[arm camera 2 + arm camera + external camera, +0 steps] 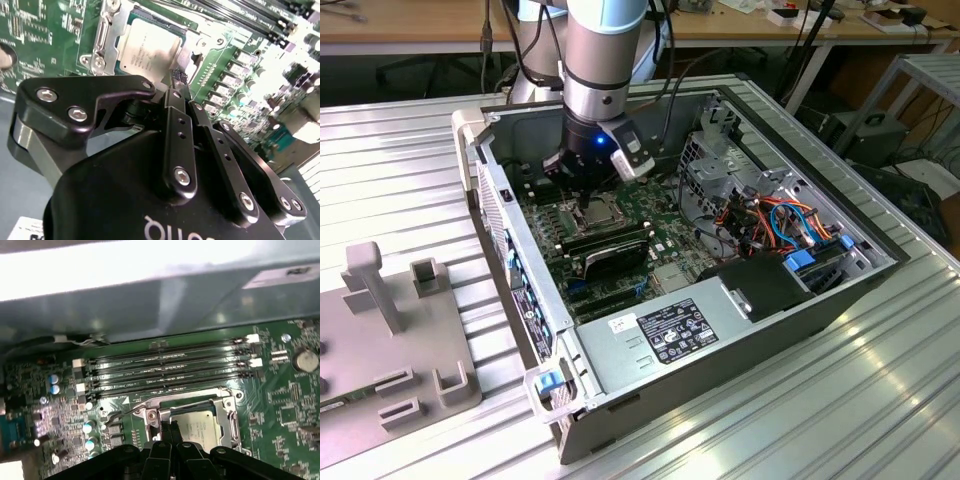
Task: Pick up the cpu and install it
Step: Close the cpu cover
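Note:
The cpu is a small square chip with a dull silver top, lying flat in the metal-framed socket on the green motherboard. It also shows in the first wrist view as cpu and, small, in the exterior view as cpu. My gripper hangs just above one edge of the chip, its two black fingers pressed together with nothing between them. In the first wrist view the gripper sits at the socket frame's edge. The gripper is low inside the open computer case.
Several long black memory slots run beside the socket. A grey power supply fills the near side of the case, with coloured cables at the exterior view's right. A grey fixture stands on the table outside.

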Robot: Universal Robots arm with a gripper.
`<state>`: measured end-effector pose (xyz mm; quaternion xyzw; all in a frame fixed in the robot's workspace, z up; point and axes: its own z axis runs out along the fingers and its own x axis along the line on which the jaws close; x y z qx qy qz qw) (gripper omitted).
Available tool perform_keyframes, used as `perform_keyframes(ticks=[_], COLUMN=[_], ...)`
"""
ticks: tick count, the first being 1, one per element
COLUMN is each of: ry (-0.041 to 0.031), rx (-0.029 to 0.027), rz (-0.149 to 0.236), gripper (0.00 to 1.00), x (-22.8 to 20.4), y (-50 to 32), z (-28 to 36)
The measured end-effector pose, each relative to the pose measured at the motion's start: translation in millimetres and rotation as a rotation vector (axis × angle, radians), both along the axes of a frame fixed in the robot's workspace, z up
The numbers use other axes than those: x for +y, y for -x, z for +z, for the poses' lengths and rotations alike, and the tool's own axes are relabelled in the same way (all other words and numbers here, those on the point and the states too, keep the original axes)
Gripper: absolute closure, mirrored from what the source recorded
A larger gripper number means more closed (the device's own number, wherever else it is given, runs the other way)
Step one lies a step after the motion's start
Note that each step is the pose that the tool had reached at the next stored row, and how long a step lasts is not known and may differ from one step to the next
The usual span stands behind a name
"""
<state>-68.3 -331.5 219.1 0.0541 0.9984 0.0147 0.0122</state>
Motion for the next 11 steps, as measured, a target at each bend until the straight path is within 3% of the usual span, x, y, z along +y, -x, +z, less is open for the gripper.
perform_keyframes(ticks=[5,11], ry=[0.0001,0.0025], rx=[0.0000,0.0002], rz=[0.098,0.150], gripper=[0.89,0.89], x=[-1.4,-3.3], y=[1.4,1.7], z=[0.0,0.0])
